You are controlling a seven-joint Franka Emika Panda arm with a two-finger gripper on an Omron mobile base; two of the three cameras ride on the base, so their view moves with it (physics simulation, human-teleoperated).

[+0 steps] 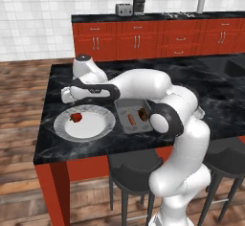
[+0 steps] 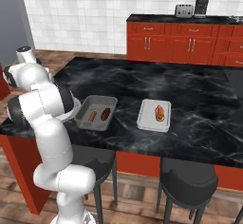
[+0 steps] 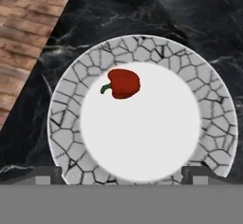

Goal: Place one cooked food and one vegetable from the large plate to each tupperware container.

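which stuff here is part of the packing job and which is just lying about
Part of the job:
- large plate
- red pepper on the plate
- near tray with sausage and brown lump
- far tray with hot dog
- open pincer over the plate

Just lying about:
- toaster
- coffee maker
- stools

White robot arm (image 1: 143,84) reaching left over a black marble counter (image 1: 62,139). Round plate (image 1: 98,129) with one small red vegetable (image 1: 75,118). Just right, a grey tray (image 1: 125,106) holding a sausage (image 1: 131,119) and brown lump (image 1: 142,114). Stools (image 1: 131,170) below.
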